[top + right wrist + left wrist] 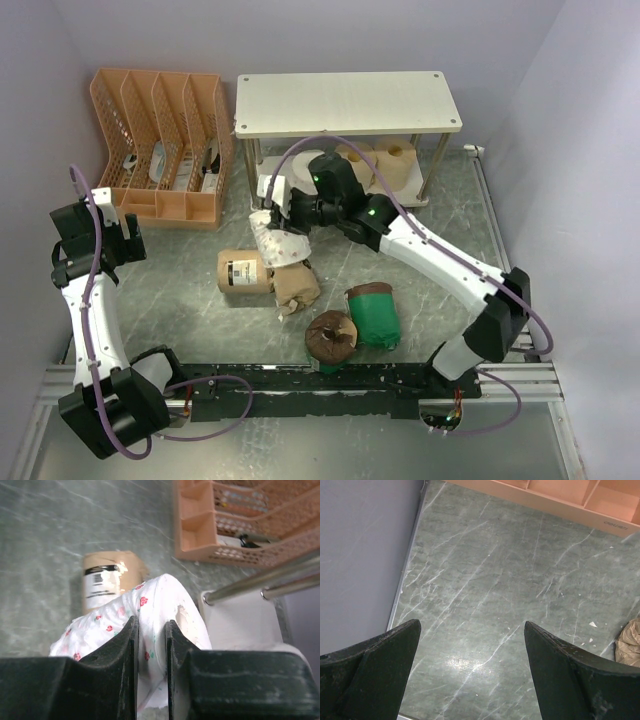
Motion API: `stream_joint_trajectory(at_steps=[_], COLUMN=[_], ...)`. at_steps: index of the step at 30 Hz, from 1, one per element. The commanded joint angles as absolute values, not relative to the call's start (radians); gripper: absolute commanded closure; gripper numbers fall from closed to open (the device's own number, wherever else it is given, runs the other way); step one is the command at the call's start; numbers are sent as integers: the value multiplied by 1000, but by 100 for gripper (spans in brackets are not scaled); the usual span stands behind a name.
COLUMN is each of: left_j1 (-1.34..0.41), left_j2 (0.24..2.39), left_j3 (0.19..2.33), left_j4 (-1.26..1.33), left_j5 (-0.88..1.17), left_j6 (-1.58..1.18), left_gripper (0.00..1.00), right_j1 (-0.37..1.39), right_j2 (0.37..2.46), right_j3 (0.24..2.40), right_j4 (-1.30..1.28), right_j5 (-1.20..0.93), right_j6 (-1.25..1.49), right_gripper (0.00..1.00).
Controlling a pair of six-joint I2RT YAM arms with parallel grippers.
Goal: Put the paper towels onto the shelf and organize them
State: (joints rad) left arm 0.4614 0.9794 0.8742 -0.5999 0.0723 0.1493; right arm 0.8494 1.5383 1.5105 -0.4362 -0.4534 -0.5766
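Pinching the white dotted roll (155, 597) near the far edge of the tabletop (440, 240), just outside the left leg of the shelf (345, 102), the right claw (150, 626) should clear that leg before entering the lower tier.

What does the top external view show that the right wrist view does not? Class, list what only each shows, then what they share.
Only top external: the shelf's top board, two bare tan rolls on its lower board, and two green-wrapped rolls on the table.
Only right wrist: a fold of the white roll pinched in the shut right gripper.
Both: that white roll, the labelled tan-wrapped roll, the orange organizer and the shelf's metal legs.
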Motion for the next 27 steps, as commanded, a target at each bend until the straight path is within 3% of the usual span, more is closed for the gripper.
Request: stream_joint_trajectory(at_steps=[1, 14, 27], left_j1=[471, 472, 471], left_j2=[976, 990, 1004], left_j3=[879, 878, 877], left_j4=[-590, -589, -584], left_j5=[80, 66, 50], left_j6=[153, 149, 146], left_gripper=[4, 4, 4], right_j1=[806, 769, 755], right_j2=[1564, 1692, 1801], right_j3=[1481, 1356, 1309], right_j4=[-124, 249, 459], right_j5=[-344, -106, -75], right_j6=[-497, -580, -688], right_gripper=[100, 100, 100])
